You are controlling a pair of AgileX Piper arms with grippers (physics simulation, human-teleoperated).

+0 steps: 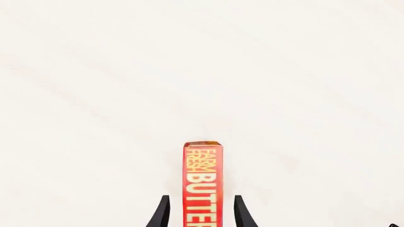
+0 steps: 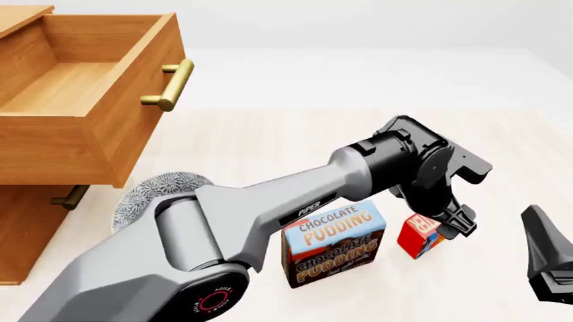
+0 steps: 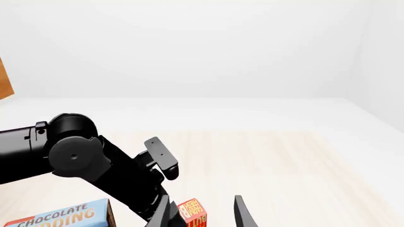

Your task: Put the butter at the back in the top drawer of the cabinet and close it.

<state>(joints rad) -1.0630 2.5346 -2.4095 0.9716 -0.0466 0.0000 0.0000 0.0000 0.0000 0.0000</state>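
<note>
now, step: i am at the grasp of the butter (image 2: pixel 420 235), which stands on the surface (image 2: pixel 296 134) just beside the pudding box (image 2: pixel 333 244).
left tool (image 1: pixel 200 213): parted, one finger on each side of the butter, not yet closed on it.
right tool (image 3: pixel 203 215): apart and holding nothing.
next: close, lift, carry to the open top drawer (image 2: pixel 80 80) of the cabinet (image 2: pixel 23 228).
views: only the front view shows the drawer clearly; my left wrist view shows the gaps.
</note>
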